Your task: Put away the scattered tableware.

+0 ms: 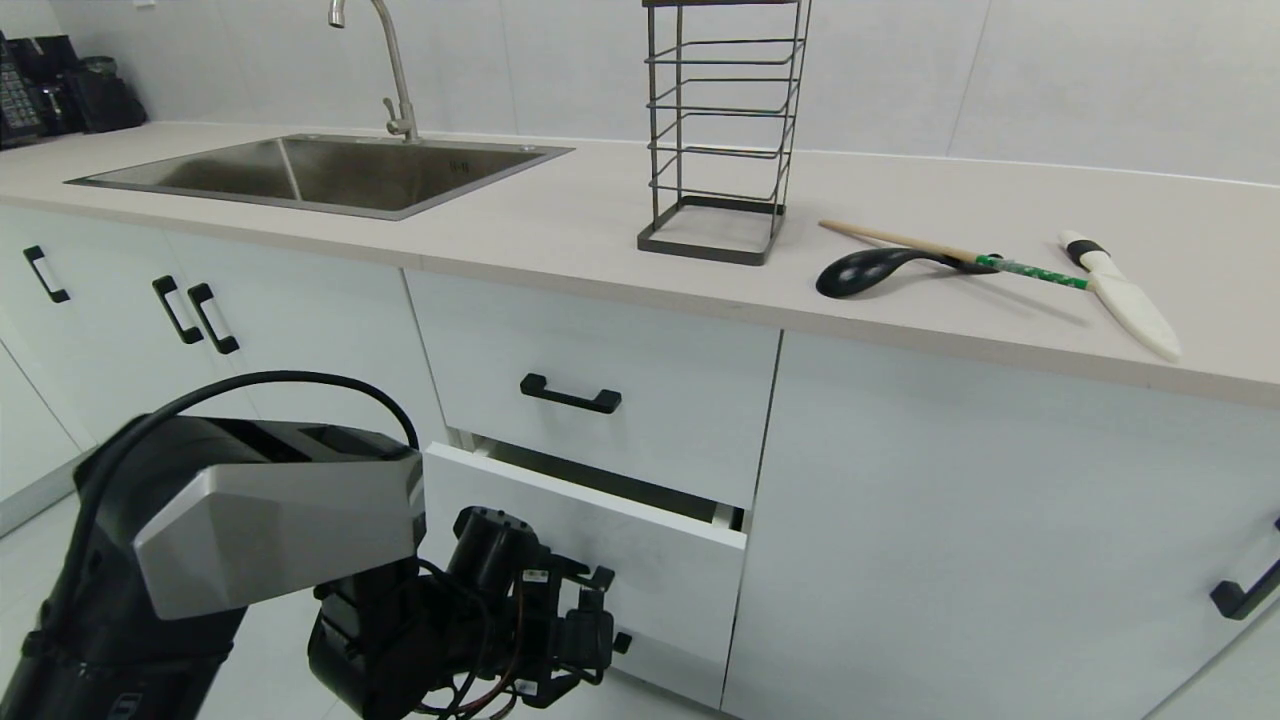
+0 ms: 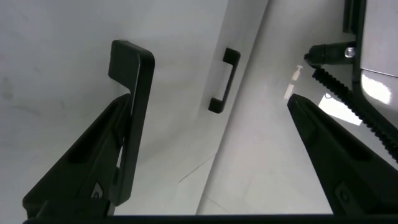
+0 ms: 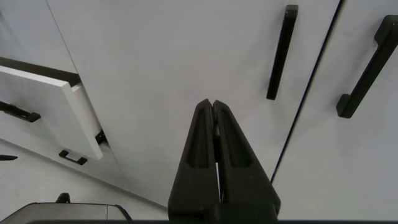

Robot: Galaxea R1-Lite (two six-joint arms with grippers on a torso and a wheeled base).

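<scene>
Your left gripper (image 1: 590,615) hangs low in front of the cabinets, just before the face of the lower drawer (image 1: 600,520), which stands pulled out a little way. Its fingers (image 2: 130,118) are spread wide with the drawer's handle between them. The arm behind it is bent, the forearm slanting down toward the drawer. Your right gripper (image 3: 213,109) is closed, its jaws pressed together on nothing. It points at the cabinet doors (image 3: 155,56) below the surface.

None of the tableware is in hand. In the head view it lies at about 1 o'clock from the left gripper, up on the surface (image 1: 560,240) and well apart from both grippers. The black spoon (image 1: 865,272) has its bowl toward 9 o'clock and its handle toward 3, roughly along the front edge. A wooden stick (image 1: 895,238) with a green patterned end crosses over that handle, running from 10 to 4 o'clock. The white utensil (image 1: 1120,300) sits farthest right, running 11 to 5, its tip near the edge. All three lie at about 3 o'clock from the base of the wire rack (image 1: 720,130).

The pieces sit on your right side, so the right arm looks the better placed. Either arm would have to rise from cabinet height to above the surface, then close across a handle on the 12-to-6 line.
</scene>
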